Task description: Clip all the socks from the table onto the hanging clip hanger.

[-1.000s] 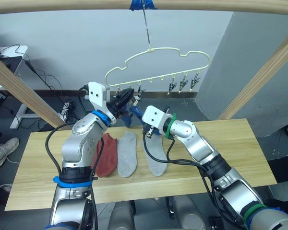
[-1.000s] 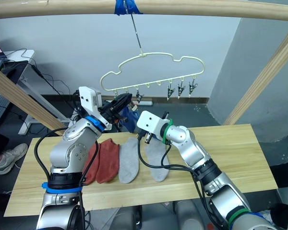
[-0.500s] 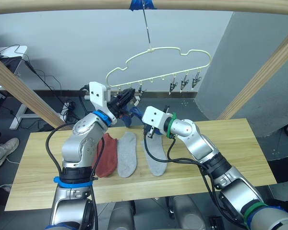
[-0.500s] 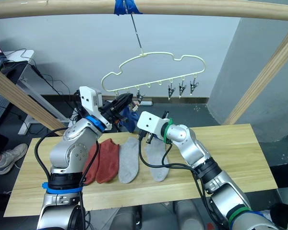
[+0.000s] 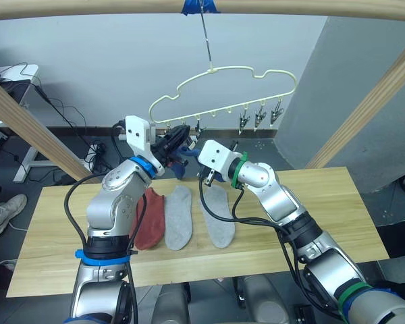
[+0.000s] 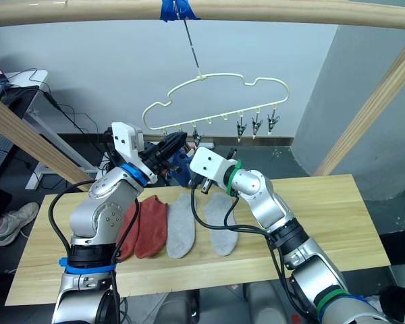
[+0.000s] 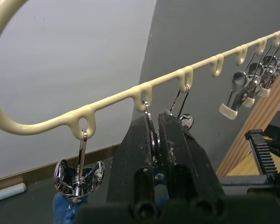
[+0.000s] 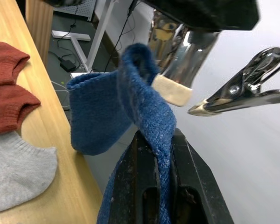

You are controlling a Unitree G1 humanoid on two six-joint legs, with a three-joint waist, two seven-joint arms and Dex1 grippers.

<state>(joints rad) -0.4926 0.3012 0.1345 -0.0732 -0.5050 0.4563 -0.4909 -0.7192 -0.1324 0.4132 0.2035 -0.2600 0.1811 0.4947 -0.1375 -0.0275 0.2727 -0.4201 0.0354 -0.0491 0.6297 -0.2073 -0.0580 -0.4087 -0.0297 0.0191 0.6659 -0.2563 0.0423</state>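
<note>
Head views: red and grey socks (image 5: pixel 179 216) lie on the table (image 5: pixel 324 202); no writing is legible; left wrist view: left gripper (image 7: pixel 154 135) squeezes a hanger clip (image 7: pixel 150 128); right wrist view: right gripper (image 8: pixel 154 154) pinches a blue sock (image 8: pixel 144 107) beside that clip.

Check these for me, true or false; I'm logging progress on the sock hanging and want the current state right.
1. The right pincer grips a blue sock. True.
2. Two light grey socks lie flat on the table. True.
3. The left pincer rests on the tabletop. False: it is raised at the clip hanger, closed around a metal clip.
4. The rust-red socks hang from the hanger. False: they lie on the table beside the grey ones.
5. The hanger hangs by its hook from a wooden pole. True.
</note>
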